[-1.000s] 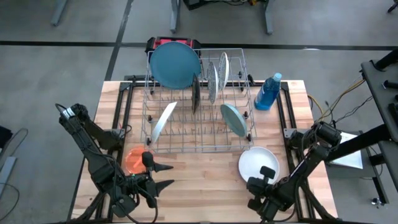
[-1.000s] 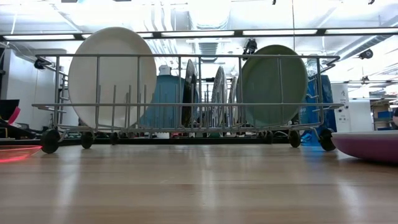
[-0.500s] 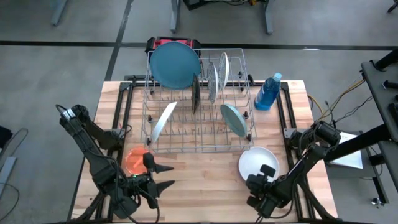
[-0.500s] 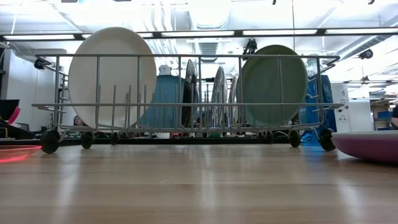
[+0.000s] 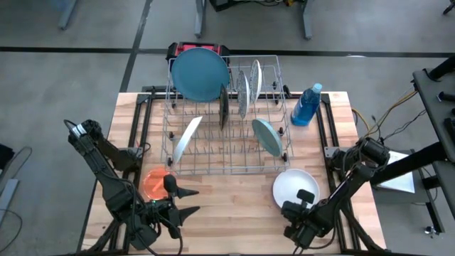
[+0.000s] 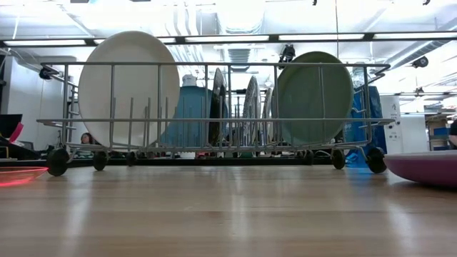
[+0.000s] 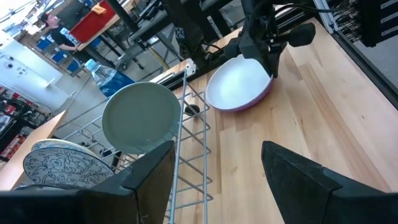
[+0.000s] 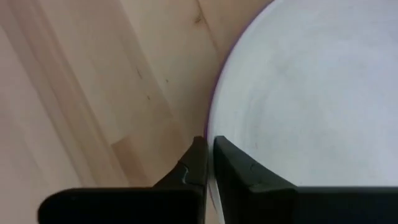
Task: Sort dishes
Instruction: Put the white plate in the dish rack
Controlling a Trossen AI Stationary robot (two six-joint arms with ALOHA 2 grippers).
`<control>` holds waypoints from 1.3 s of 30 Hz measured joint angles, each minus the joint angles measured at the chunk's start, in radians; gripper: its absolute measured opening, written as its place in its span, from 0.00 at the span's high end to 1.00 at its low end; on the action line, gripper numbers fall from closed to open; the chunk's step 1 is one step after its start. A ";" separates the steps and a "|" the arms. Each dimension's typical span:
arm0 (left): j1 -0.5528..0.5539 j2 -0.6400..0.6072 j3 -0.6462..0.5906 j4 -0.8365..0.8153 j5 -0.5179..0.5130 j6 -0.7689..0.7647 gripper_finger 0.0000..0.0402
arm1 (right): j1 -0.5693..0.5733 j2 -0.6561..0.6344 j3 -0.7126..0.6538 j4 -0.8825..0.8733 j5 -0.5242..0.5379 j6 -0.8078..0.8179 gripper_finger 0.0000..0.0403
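Observation:
A plate, white inside and purple outside (image 5: pixel 295 185), lies on the table near its right near corner; the low view shows it as the purple plate (image 6: pixel 428 168). My right gripper (image 5: pixel 306 201) is at that plate's near rim, shut on it. My left gripper (image 5: pixel 186 201) waits open near the left near edge, beside the small orange plate (image 5: pixel 152 183), which lies flat on the wood. The large blue plate (image 5: pixel 200 73), a white plate (image 5: pixel 186 139), a teal-green plate (image 5: pixel 266 136) and patterned plates (image 5: pixel 244 92) stand on edge in the wire rack (image 5: pixel 227 165). My right gripper pinches the purple plate's near rim (image 8: pixel 211 127) between its two fingers; one finger (image 8: pixel 198 163) is outside the rim and the other (image 8: pixel 242 171) over the white inside. The fingers come from the table's near side, slanting down. The plate rests on the table.
The wire rack takes up the table's middle and far part. A blue bottle (image 5: pixel 307 105) stands at the rack's right far corner. Bare wood (image 5: pixel 227 203) lies between the two grippers along the near edge. A person (image 7: pixel 53 25) shows in the room behind.
In the low view the purple plate's left edge has dropped a little and shifted toward the right, as if the plate has tipped slightly.

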 joint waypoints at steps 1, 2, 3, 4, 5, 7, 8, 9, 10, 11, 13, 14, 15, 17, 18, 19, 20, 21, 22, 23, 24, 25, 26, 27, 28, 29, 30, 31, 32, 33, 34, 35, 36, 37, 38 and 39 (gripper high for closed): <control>0.000 0.000 0.000 0.000 0.000 0.000 0.43 | 0.000 -0.004 0.000 0.000 -0.005 -0.001 0.98; 0.000 0.000 0.000 0.000 0.000 0.000 0.43 | 0.000 -0.011 0.000 0.000 -0.007 -0.001 0.98; 0.000 0.000 0.000 0.000 0.000 0.000 0.43 | 0.000 -0.019 0.000 0.000 -0.008 -0.003 0.99; 0.000 0.000 0.000 0.000 0.000 0.000 0.43 | 0.000 -0.031 0.000 0.000 -0.008 -0.002 0.99; 0.000 0.000 0.000 0.000 0.000 0.000 0.43 | 0.000 -0.042 0.000 -0.004 -0.009 0.001 0.99; 0.000 0.000 0.000 0.000 0.000 0.000 0.43 | 0.001 -0.062 0.000 -0.013 -0.007 0.015 0.99; 0.000 0.000 0.000 0.000 0.000 0.000 0.43 | 0.001 -0.071 0.000 -0.018 -0.007 0.016 0.99; 0.000 0.000 0.000 0.000 0.000 0.000 0.43 | 0.001 -0.082 0.000 -0.022 -0.005 0.015 0.99; 0.000 0.000 0.000 0.000 0.000 0.000 0.43 | 0.001 -0.091 0.000 -0.027 -0.004 0.014 0.99; 0.000 0.000 0.000 0.000 0.000 0.000 0.43 | 0.001 -0.100 0.000 -0.036 -0.003 0.014 0.99; 0.001 0.000 0.000 0.000 0.000 0.000 0.43 | 0.001 -0.116 0.000 -0.071 -0.003 0.015 0.99; 0.001 0.000 0.000 0.000 0.001 0.000 0.43 | 0.001 -0.123 0.000 -0.081 -0.003 0.015 0.99; 0.001 0.000 0.000 0.000 0.007 0.000 0.43 | 0.001 -0.131 0.000 -0.082 -0.003 0.008 1.00; 0.002 0.000 0.000 0.000 0.042 0.000 0.43 | 0.003 -0.138 0.012 -0.109 -0.001 -0.007 1.00; 0.002 0.000 0.000 0.001 0.064 0.000 0.43 | 0.003 -0.138 0.026 -0.133 0.003 -0.022 1.00; 0.002 0.000 0.000 0.001 0.087 0.000 0.43 | 0.004 -0.136 0.045 -0.156 0.009 -0.035 1.00; 0.003 0.000 0.000 0.002 0.107 0.000 0.43 | 0.004 -0.134 0.066 -0.178 0.020 -0.051 1.00; 0.003 0.000 0.000 0.002 0.121 -0.002 0.43 | 0.004 -0.132 0.087 -0.198 0.029 -0.065 1.00; 0.004 0.000 0.000 0.008 0.132 -0.008 0.43 | 0.004 -0.130 0.110 -0.214 0.038 -0.083 1.00; 0.005 0.000 -0.003 0.024 0.138 -0.018 0.43 | 0.004 -0.129 0.133 -0.226 0.054 -0.100 1.00; 0.010 0.000 -0.010 0.047 0.148 -0.032 0.43 | 0.004 -0.128 0.155 -0.228 0.074 -0.118 1.00; 0.017 0.000 -0.020 0.072 0.163 -0.045 0.43 | 0.004 -0.128 0.180 -0.228 0.100 -0.137 1.00; 0.025 0.000 -0.034 0.102 0.179 -0.053 0.43 | 0.004 -0.128 0.204 -0.225 0.127 -0.159 1.00; 0.032 0.000 -0.052 0.138 0.200 -0.055 0.43 | 0.004 -0.128 0.227 -0.224 0.155 -0.184 1.00; 0.039 0.000 -0.074 0.181 0.215 -0.049 0.43 | 0.005 -0.128 0.248 -0.223 0.184 -0.212 1.00; 0.044 0.000 -0.098 0.222 0.222 -0.034 0.43 | 0.008 -0.128 0.267 -0.215 0.221 -0.245 1.00; 0.049 0.000 -0.126 0.268 0.227 -0.014 0.43 | 0.008 -0.128 0.284 -0.198 0.254 -0.285 1.00; 0.056 0.000 -0.155 0.324 0.228 0.013 0.43 | 0.008 -0.128 0.299 -0.171 0.284 -0.330 1.00; 0.062 0.000 -0.182 0.377 0.229 0.049 0.43 | 0.008 -0.128 0.312 -0.139 0.312 -0.383 1.00; 0.067 0.001 -0.212 0.440 0.229 0.093 0.43 | 0.008 -0.128 0.323 -0.110 0.334 -0.438 1.00; 0.074 0.001 -0.241 0.513 0.230 0.137 0.43 | 0.006 -0.128 0.331 -0.080 0.353 -0.484 1.00; 0.081 0.001 -0.267 0.581 0.230 0.180 0.43 | 0.002 -0.128 0.337 -0.043 0.369 -0.530 1.00; 0.088 0.001 -0.291 0.653 0.229 0.224 0.43 | -0.002 -0.128 0.339 -0.003 0.374 -0.577 1.00; 0.096 0.001 -0.313 0.721 0.229 0.268 0.43 | -0.005 -0.125 0.340 0.037 0.376 -0.624 1.00; 0.103 0.001 -0.330 0.777 0.228 0.305 0.43 | -0.008 -0.123 0.342 0.070 0.379 -0.668 1.00; 0.111 0.001 -0.347 0.826 0.228 0.338 0.42 | -0.012 -0.122 0.343 0.099 0.379 -0.707 1.00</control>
